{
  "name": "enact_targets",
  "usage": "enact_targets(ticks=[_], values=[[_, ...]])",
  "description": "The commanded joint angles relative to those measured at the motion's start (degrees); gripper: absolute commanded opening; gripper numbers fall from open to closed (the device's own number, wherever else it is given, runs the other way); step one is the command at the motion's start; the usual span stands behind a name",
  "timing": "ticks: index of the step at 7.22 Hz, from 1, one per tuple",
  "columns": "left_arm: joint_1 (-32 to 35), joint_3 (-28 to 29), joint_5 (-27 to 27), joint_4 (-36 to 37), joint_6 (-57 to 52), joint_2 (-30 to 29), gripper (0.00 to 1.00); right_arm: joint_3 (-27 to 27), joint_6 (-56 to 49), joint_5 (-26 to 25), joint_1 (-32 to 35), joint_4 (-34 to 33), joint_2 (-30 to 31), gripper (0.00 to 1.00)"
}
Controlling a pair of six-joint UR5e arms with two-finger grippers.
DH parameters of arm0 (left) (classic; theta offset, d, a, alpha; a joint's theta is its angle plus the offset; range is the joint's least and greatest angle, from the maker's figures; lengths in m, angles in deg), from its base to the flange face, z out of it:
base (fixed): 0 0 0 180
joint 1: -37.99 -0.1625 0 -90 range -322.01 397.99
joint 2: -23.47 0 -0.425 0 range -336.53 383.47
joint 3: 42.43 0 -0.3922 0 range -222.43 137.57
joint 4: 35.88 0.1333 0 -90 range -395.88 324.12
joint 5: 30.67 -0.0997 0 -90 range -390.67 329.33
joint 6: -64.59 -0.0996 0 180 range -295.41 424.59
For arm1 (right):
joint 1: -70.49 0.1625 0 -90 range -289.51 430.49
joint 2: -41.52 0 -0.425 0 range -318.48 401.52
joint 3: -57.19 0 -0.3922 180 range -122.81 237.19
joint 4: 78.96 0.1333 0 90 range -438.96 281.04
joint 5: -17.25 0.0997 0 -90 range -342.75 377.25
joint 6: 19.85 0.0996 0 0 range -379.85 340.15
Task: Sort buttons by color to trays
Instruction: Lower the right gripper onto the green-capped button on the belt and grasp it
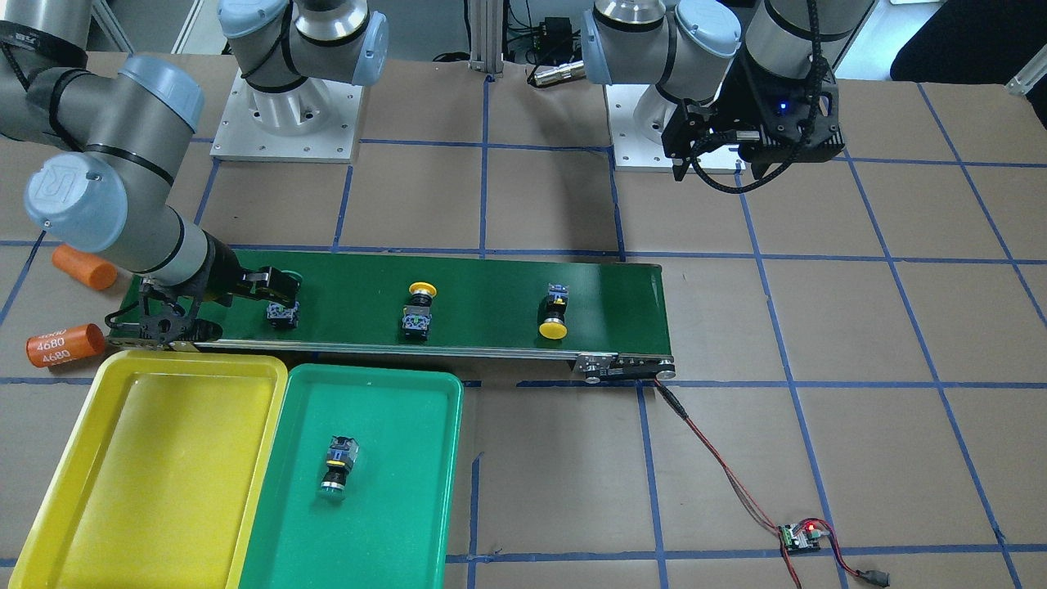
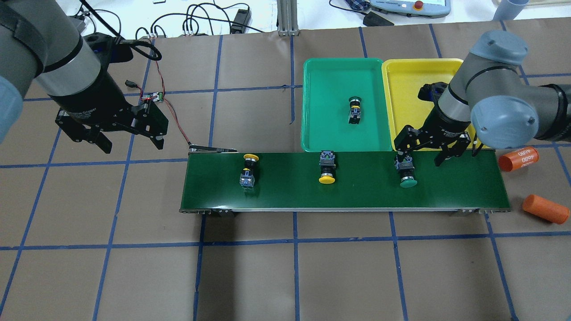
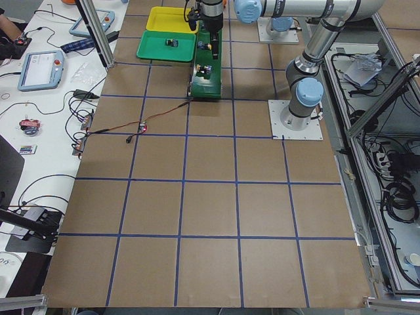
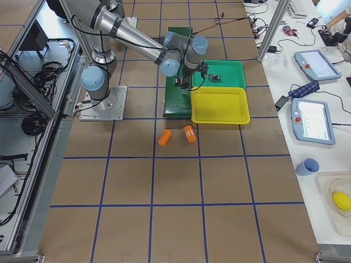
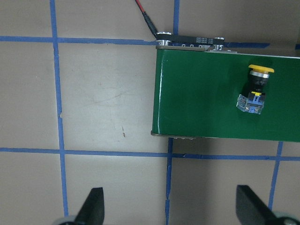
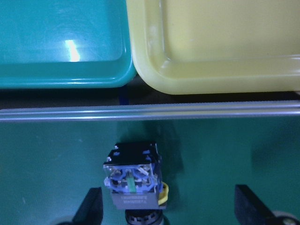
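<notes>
Three buttons lie on the dark-green belt: a yellow-capped one (image 2: 249, 171) at the left, a yellow-capped one (image 2: 327, 171) in the middle, and a green-capped one (image 2: 407, 174) at the right. Another green-capped button (image 2: 355, 109) lies in the green tray (image 2: 321, 129). Beside it, the yellow tray (image 2: 410, 89) holds nothing. My right gripper (image 2: 423, 156) hangs open low over the belt. In the right wrist view the green button's switch body (image 6: 133, 180) sits between the fingers, close to the left one. My left gripper (image 2: 131, 142) is open above bare table, left of the belt.
The conveyor belt (image 2: 357, 191) runs across the table's middle. Two orange cylinders (image 2: 517, 158) (image 2: 545, 208) lie off its right end. A small controller board (image 2: 154, 96) with a red wire running to the belt's left end sits near my left gripper.
</notes>
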Motion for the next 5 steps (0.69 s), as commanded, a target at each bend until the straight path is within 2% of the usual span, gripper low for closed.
enact_targets(ticks=[1,2,3,4,5], values=[[0.00,-0.03,-0.12,0.03,0.00,0.13,1.00,0.00,-0.22,-0.71,0.10,-0.49,-0.89,1.00],[0.00,-0.03,-0.12,0.03,0.00,0.22,1.00,-0.09,-0.14,-1.67,0.19,-0.58,-0.97,0.94],[0.00,-0.03,-0.21,0.03,0.00,0.22,1.00,0.09,-0.57,-1.86,0.28,-0.58,-1.85,0.62],[0.00,-0.03,-0.30,-0.14,-0.09,0.22,1.00,0.18,-0.75,-1.95,0.28,-0.67,-2.20,0.13],[0.00,-0.03,-0.30,-0.23,-0.17,0.31,1.00,0.79,-0.66,-1.95,0.37,-0.67,-2.29,0.00]])
